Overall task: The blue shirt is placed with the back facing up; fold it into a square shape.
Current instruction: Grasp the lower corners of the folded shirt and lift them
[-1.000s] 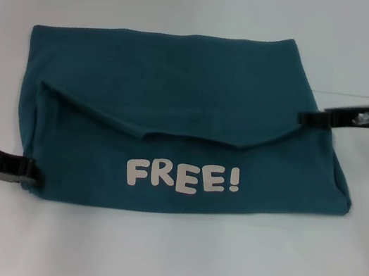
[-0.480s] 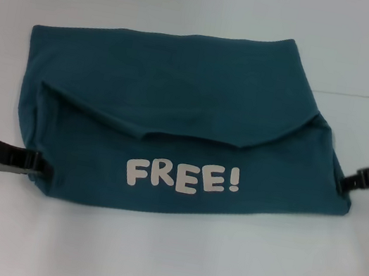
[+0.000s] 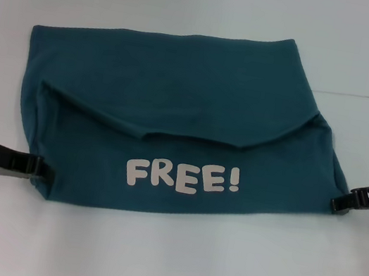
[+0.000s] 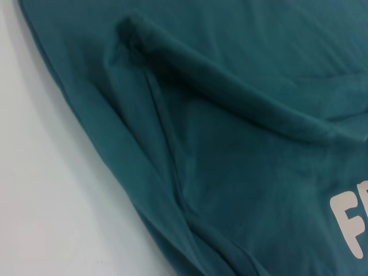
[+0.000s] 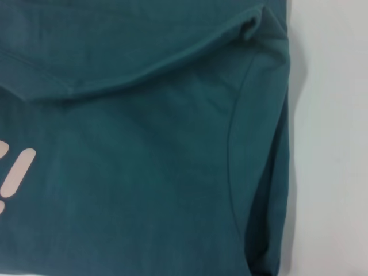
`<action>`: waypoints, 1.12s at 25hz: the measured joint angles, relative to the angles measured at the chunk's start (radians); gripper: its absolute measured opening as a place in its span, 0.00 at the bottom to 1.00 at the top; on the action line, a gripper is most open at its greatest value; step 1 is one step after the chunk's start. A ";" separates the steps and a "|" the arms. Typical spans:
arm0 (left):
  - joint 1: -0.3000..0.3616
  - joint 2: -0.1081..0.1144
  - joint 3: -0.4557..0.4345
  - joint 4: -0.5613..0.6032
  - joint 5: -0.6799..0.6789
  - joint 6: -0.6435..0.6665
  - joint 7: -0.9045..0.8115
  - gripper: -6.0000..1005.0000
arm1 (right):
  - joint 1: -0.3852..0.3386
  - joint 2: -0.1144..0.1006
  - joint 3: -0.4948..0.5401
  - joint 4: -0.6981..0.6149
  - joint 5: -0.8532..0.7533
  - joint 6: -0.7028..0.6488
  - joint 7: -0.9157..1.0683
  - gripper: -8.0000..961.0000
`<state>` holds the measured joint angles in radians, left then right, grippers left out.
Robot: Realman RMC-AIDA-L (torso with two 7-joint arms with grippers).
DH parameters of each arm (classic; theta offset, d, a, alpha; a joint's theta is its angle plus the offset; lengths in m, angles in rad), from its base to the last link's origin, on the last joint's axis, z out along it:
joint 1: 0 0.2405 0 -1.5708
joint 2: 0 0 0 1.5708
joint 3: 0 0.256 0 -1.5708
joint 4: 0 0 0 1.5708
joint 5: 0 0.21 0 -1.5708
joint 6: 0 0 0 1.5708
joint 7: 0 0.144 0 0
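L hand: black flat fingers w/ a metal-grey strip, on a white rounded wrist; thin dark-red cable loops below it. R hand: black fingers, silvery bracket w/ screws; white-grey rounded arm shell above

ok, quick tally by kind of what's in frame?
shirt: 1
grippers: 2, left gripper at the shirt's near left corner, right gripper at its near right corner
table: 1
total: 4
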<state>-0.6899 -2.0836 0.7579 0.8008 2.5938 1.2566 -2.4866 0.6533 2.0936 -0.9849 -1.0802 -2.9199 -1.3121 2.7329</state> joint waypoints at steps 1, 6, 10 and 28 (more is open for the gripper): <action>0.001 -0.001 0.000 0.000 0.000 0.000 0.000 0.12 | -0.002 0.000 0.001 0.000 0.003 0.001 -0.002 0.93; 0.004 -0.003 0.000 0.000 0.000 0.000 0.000 0.12 | -0.015 0.000 0.000 0.000 0.026 0.010 -0.007 0.93; 0.004 -0.004 0.000 0.000 0.000 0.000 0.001 0.12 | -0.022 -0.001 -0.002 0.000 0.040 0.024 -0.014 0.93; 0.004 -0.009 0.000 -0.002 -0.001 -0.006 0.009 0.12 | -0.011 -0.003 -0.004 0.046 0.066 0.079 -0.025 0.92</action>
<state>-0.6861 -2.0923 0.7578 0.7991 2.5924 1.2506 -2.4774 0.6418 2.0901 -0.9886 -1.0345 -2.8540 -1.2329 2.7080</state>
